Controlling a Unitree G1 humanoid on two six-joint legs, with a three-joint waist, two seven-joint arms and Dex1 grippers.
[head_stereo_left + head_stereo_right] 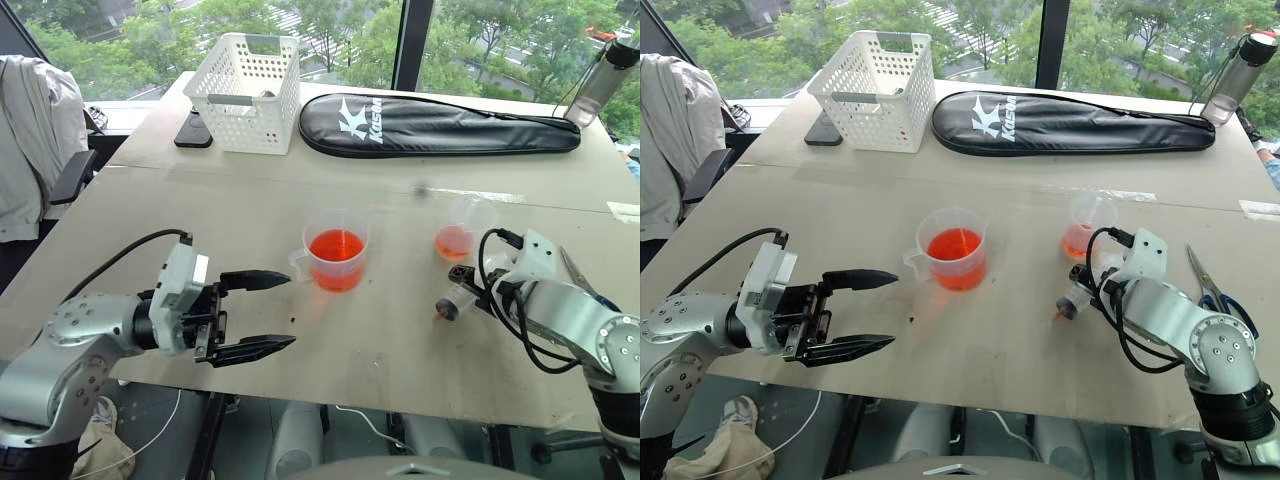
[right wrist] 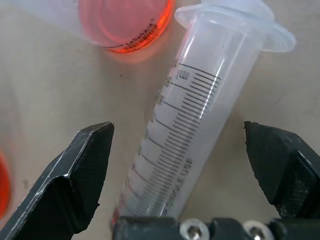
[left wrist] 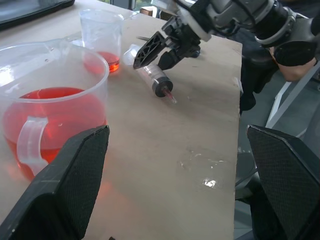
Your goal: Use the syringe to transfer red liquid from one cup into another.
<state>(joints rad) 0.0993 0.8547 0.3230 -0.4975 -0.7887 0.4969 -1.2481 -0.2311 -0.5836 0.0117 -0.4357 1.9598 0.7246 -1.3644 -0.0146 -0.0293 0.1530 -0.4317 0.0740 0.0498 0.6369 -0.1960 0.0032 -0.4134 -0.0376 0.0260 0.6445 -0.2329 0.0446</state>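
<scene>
Syringe (image 2: 192, 115) lies flat on table (image 1: 400, 360), clear barrel with black scale marks, reddish tip, just in front of small cup (image 1: 457, 233). Right claw (image 3: 157, 50) straddles the barrel, fingers wide apart, not clamped. Left claw (image 1: 262, 313) wide apart, empty, near big handled cup (image 1: 335, 252) of red liquid (image 1: 336, 246).

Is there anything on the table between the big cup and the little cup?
No. In the left eye view, only bare table lies between the big cup and the little cup; the syringe lies nearer, below the little cup.
</scene>
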